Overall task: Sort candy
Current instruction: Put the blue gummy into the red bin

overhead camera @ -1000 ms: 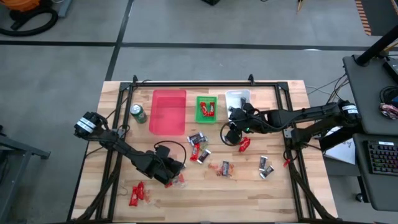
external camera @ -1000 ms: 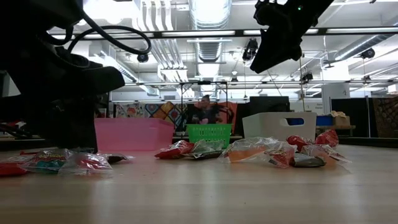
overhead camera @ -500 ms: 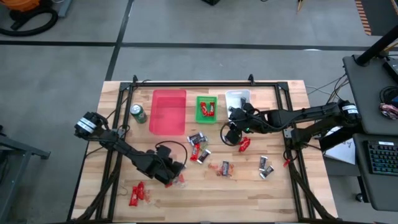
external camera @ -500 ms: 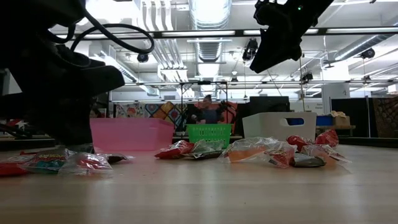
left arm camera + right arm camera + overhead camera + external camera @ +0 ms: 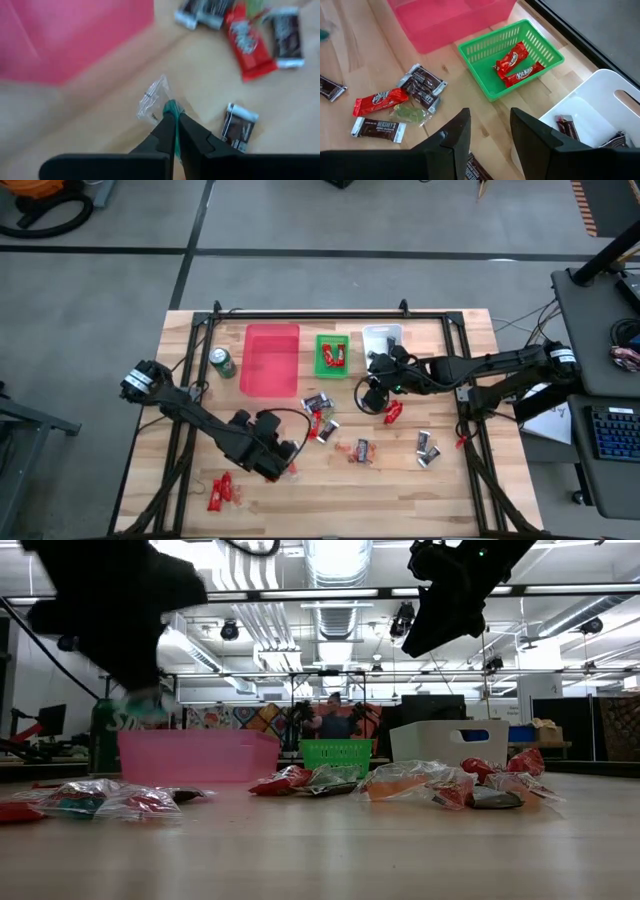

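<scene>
The left gripper [image 5: 175, 116] had its jaws pinched shut on a clear-wrapped sweet [image 5: 159, 99] with a green centre, the crinkled wrapper sticking out past the tips. In the high view this left gripper [image 5: 283, 467] sat over the front-left part of the worktop [image 5: 400, 490], and in the low view the sweet hung clear of the wood under the dark arm. The right gripper [image 5: 369, 398] waited near the white bin [image 5: 382, 337], jaws partly apart and holding nothing (its wrist view showed only an empty gap between them).

The rest of the candy lay loose: a cluster of dark and red bars [image 5: 318, 418] in front of the pink bin [image 5: 270, 360], a red one [image 5: 393, 412] just beside the right gripper, an orange-wrapped one [image 5: 361, 449] mid-worktop, two dark ones [image 5: 426, 448] to the right, and red ones [image 5: 220, 491] at the front left.

The pink bin looked empty. The green basket [image 5: 520, 55] held two red KitKat bars [image 5: 516, 61]. The white bin [image 5: 600, 105] held a few dark-wrapped pieces [image 5: 566, 126]. A green can [image 5: 222, 363] stood left of the pink bin.

Compared with a second before, the left jaws had closed from open and the arm had risen off the worktop with the sweet; the right arm had not moved.
</scene>
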Available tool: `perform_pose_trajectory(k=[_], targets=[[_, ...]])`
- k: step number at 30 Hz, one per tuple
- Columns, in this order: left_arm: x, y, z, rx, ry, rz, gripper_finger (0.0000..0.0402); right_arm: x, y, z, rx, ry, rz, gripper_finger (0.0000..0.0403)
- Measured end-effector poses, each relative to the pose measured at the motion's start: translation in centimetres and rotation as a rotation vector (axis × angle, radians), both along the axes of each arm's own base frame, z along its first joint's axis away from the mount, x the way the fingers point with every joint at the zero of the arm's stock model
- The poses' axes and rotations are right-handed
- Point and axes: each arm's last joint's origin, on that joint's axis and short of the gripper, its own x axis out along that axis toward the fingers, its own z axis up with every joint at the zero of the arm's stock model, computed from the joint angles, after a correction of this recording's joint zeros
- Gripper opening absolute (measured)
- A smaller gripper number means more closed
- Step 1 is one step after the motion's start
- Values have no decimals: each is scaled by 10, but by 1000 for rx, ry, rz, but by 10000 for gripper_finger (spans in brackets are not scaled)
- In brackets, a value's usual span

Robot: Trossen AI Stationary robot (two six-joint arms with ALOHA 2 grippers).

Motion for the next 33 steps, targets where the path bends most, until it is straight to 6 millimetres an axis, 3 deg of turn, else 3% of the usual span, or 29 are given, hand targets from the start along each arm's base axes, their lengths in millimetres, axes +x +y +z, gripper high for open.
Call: perform_pose_trajectory(k=[4,8,15,19,25,30,33], targets=[[9,9,36,121,30,-47,1,0,0,0,0,1,0,128],[22,31,65,204,85,-104,1,0,0,0,-1,1,1,130],[45,108,85,256,258,-157,0,0,0,-1,-16,15,17,132],[46,161,76,251,371,-115,0,-1,0,-3,-39,30,38,132],[37,228,41,190,456,-97,0,-2,-2,-3,-99,38,-2,132],[28,266,8,33,383,-179,0,-2,-3,-3,-120,39,-14,132],[19,279,-4,0,370,-143,0,-1,-3,-2,-119,35,-15,132]])
